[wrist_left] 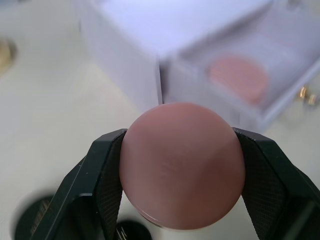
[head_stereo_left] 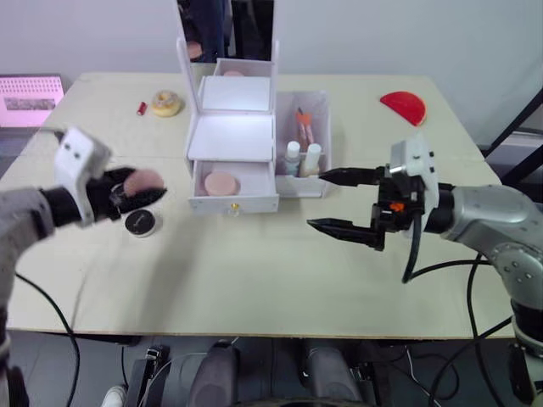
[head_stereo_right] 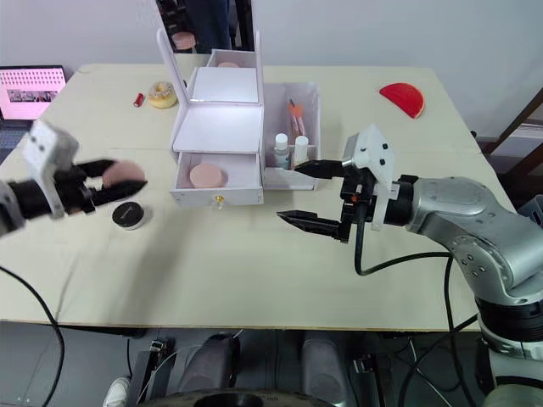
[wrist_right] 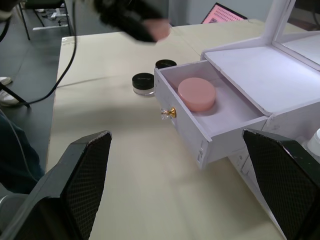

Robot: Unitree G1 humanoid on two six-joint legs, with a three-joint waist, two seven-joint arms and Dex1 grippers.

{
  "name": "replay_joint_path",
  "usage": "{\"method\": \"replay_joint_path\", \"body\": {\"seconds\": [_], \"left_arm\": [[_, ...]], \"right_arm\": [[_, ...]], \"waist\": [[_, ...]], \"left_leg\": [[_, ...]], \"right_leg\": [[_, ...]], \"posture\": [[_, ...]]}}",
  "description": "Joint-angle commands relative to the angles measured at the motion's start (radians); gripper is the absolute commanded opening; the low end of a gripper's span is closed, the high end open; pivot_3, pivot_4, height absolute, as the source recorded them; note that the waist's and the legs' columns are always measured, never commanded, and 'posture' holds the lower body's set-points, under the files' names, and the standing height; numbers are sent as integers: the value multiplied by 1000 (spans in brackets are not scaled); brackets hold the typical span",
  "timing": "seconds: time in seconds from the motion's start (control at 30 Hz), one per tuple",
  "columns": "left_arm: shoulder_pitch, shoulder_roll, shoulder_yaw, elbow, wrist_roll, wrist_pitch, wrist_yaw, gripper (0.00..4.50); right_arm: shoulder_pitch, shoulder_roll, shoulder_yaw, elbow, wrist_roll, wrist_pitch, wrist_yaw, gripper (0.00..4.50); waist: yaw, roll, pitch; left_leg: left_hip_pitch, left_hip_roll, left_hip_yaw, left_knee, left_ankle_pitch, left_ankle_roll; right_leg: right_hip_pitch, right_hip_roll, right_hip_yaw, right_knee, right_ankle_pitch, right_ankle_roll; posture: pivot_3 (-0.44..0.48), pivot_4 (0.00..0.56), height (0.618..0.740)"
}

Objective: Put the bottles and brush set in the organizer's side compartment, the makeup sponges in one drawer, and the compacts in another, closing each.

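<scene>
Overhead, the left gripper (head_stereo_left: pixel 144 193) is hovering above the table (head_stereo_left: pixel 254 271), left of the white organizer (head_stereo_left: pixel 233 140), its fingers clamping one pink makeup sponge. The right gripper (head_stereo_left: pixel 339 203) is reaching in level from the right, spread wide with nothing between its fingers, just beside the side compartment (head_stereo_left: pixel 316 110), where two white bottles (head_stereo_left: pixel 302 158) are standing. One drawer (head_stereo_left: pixel 233 188) is sitting pulled out with one pink makeup sponge inside.

Through the left wrist, the held makeup sponge is sitting between both pads (wrist_left: pixel 107 172).

Through the right wrist, two black-lidded jars (wrist_right: pixel 143 83) are resting near the open drawer (wrist_right: pixel 210 117).
</scene>
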Motion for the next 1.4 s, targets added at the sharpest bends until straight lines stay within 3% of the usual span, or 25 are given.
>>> {"method": "replay_joint_path", "body": {"seconds": [0.03, 0.23, 0.43, 0.7, 1.2, 1.27, 1.33, 1.4], "left_arm": [[-143, -10, -138, 112, 31, -72, -125, 2666], [-456, -135, -387, 343, 125, -186, -354, 2666], [-591, -283, -533, 533, 246, -337, -493, 2666], [-605, -360, -555, 617, 311, -412, -556, 2666], [-596, -402, -541, 662, 385, -482, -556, 2666], [-596, -403, -539, 663, 389, -489, -551, 3716], [-597, -403, -535, 663, 389, -490, -548, 4448], [-598, -405, -530, 659, 386, -487, -546, 4448]], "right_arm": [[-13, 3, -24, -30, 19, -4, -7, 4500], [-13, 3, -31, -37, 21, -3, -22, 4500], [-4, 16, -34, -51, 14, -5, -55, 4500], [10, 11, -54, -87, 32, 10, -113, 4500], [22, 6, -72, -102, 60, 26, -144, 4500], [21, 7, -71, -102, 63, 27, -146, 4500], [21, 7, -70, -102, 66, 28, -147, 4500], [23, 7, -71, -102, 68, 27, -148, 4500]], "waist": [[-1, 0, 0], [-1, 0, 0], [-3, 0, 0], [-3, 0, 0], [-1, 0, 0], [-1, 0, 0], [-1, 0, 0], [-1, 0, 0]], "left_leg": [[0, 0, 0, -1, 0, 0], [-2, 0, 0, -1, 0, 0], [-1, 0, 0, -1, 0, 0], [-2, 0, 0, -1, 0, 0], [-2, 0, -1, -1, 0, 0], [-2, 0, -1, -1, 0, 0], [-2, 0, -1, -1, 0, 0], [-2, 0, -1, 0, 0, 0]], "right_leg": [[0, 0, 0, 0, 0, 0], [-2, 1, 0, 0, 0, 1], [-2, 1, 0, 0, -1, 2], [-2, 1, 0, 1, -1, 3], [-2, 1, 0, 1, -1, 4], [-2, 1, 0, 1, -1, 4], [-2, 1, 0, 1, -1, 4], [-2, 1, 0, 1, -1, 4]], "posture": [[0, 150, 740], [0, 150, 740], [0, 150, 740], [0, 150, 740], [0, 150, 740], [0, 150, 740], [0, 150, 740], [0, 150, 740]]}}
